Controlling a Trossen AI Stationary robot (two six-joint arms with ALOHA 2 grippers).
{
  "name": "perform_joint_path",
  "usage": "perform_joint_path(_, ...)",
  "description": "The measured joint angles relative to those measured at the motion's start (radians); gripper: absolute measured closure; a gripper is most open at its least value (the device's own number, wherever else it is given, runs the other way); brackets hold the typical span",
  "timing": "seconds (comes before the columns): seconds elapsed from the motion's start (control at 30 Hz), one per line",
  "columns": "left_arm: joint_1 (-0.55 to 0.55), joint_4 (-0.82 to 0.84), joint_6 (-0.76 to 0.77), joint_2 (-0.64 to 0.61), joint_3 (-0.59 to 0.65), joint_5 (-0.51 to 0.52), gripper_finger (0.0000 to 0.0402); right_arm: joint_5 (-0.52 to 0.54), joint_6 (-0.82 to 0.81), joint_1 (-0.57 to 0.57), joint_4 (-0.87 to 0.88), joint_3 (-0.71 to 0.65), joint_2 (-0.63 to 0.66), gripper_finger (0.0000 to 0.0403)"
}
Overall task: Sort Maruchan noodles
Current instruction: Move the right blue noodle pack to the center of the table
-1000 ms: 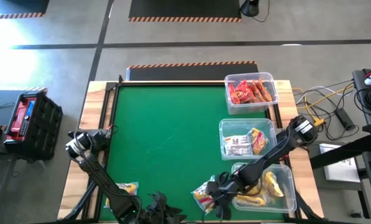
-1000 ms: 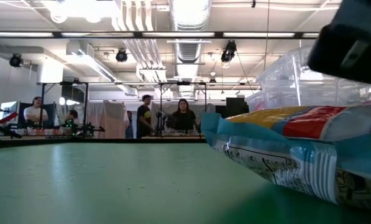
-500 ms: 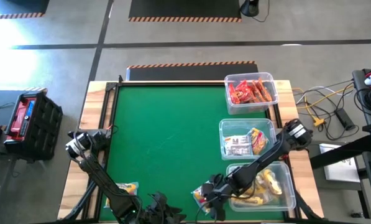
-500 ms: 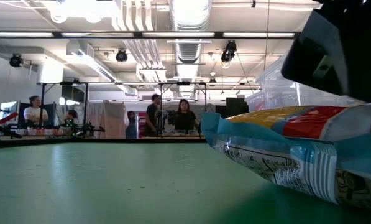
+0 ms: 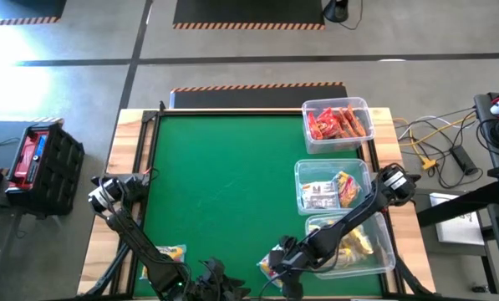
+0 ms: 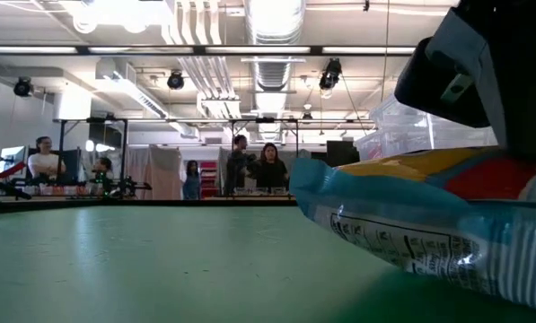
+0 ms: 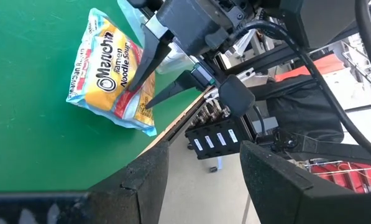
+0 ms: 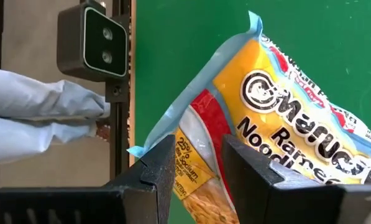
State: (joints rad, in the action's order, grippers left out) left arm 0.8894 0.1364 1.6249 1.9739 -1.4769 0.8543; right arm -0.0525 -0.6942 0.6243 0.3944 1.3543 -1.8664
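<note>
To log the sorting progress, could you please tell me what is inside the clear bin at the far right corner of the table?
The far bin holds only red noodle packets, lying loosely across each other. How many there are, and whether anything lies beneath them, cannot be seen, since they overlap.

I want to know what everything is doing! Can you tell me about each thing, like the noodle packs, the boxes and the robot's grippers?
Yellow noodle packet: flat on the green table, near its edge.
Right gripper: open, fingers over one end of that packet.
Left gripper: waiting at the table's near edge.
Far bin: holds red packets.
Middle bin: holds mixed packets.
Near bin: holds yellow packets.
</note>
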Motion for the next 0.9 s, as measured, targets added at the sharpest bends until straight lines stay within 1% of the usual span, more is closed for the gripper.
perform_joint_path(0.23,0.0,0.0,0.0,0.0,0.0,0.0,0.0221,0.008,0.052,-0.007,-0.005,-0.012,-0.015,0.0284)
perform_joint_path(0.5,0.0,0.007,0.0,0.0,0.0,0.0,0.0221,0.052,0.127,-0.041,-0.012,-0.012,-0.038,0.0284)
perform_joint_path(0.77,0.0,0.023,0.0,0.0,0.0,0.0,0.0221,0.104,0.242,-0.117,-0.005,-0.012,-0.039,0.0284)
perform_joint_path(0.9,0.0,0.033,0.0,0.0,0.0,0.0,0.0221,0.118,0.312,-0.177,-0.002,-0.013,-0.04,0.0284)
